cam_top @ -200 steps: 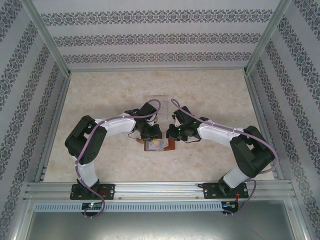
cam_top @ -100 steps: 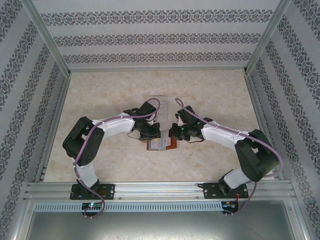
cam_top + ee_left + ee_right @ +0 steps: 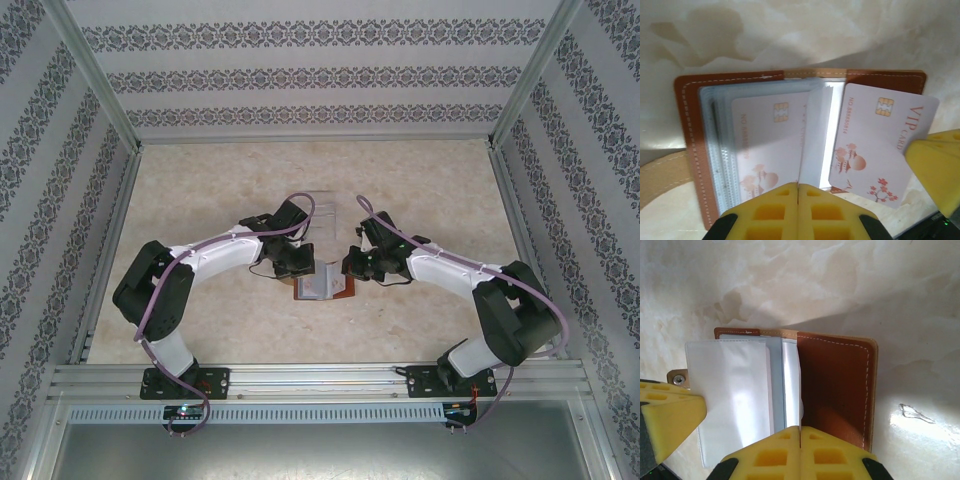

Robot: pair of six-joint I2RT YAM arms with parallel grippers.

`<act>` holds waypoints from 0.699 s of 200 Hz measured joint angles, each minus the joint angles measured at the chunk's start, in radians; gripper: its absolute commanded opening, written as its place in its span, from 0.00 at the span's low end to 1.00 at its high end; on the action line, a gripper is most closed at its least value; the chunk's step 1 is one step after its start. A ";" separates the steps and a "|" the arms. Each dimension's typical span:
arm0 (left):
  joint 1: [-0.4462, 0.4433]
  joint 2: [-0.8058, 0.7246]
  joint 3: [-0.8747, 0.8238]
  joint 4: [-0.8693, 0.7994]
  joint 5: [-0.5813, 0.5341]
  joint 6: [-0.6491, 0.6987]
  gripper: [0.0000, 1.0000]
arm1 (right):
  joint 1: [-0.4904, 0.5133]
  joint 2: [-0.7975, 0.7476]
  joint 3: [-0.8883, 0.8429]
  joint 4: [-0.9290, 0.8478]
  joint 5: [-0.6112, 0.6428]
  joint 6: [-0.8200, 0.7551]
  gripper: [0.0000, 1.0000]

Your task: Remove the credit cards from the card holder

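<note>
Brown card holder (image 3: 690, 150) open on marbled table (image 3: 790, 35), left jaws pinching a clear sleeve (image 3: 812, 140), right jaws pinching a white card (image 3: 865, 145)

Quick count from me: one card holder (image 3: 690, 145), one credit card (image 3: 765, 145) mid-frame plus a second credit card (image 3: 875, 145) at the right, one clear tray (image 3: 328, 203), a left gripper (image 3: 798, 187) and a right gripper (image 3: 800, 429).

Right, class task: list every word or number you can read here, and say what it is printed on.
"VIP CARD": loose credit card.
"NO." then digits, mostly 8s: same card.
Sleeved credit card in the card holder: faint print, unreadable.
</note>
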State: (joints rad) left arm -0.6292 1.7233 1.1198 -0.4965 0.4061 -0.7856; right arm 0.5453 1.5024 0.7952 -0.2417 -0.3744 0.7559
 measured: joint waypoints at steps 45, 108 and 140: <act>0.000 0.000 0.000 -0.054 -0.064 0.023 0.00 | 0.000 0.017 0.000 0.020 -0.033 0.003 0.05; 0.000 0.031 -0.014 -0.066 -0.087 0.038 0.00 | 0.020 0.040 0.001 0.059 -0.048 0.024 0.05; 0.000 0.049 -0.015 -0.072 -0.111 0.048 0.00 | 0.035 0.050 0.008 0.064 -0.054 0.031 0.05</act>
State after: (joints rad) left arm -0.6292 1.7725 1.1046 -0.5690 0.2951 -0.7376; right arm 0.5808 1.5528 0.8032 -0.1780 -0.4282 0.7872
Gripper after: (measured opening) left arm 0.052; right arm 0.054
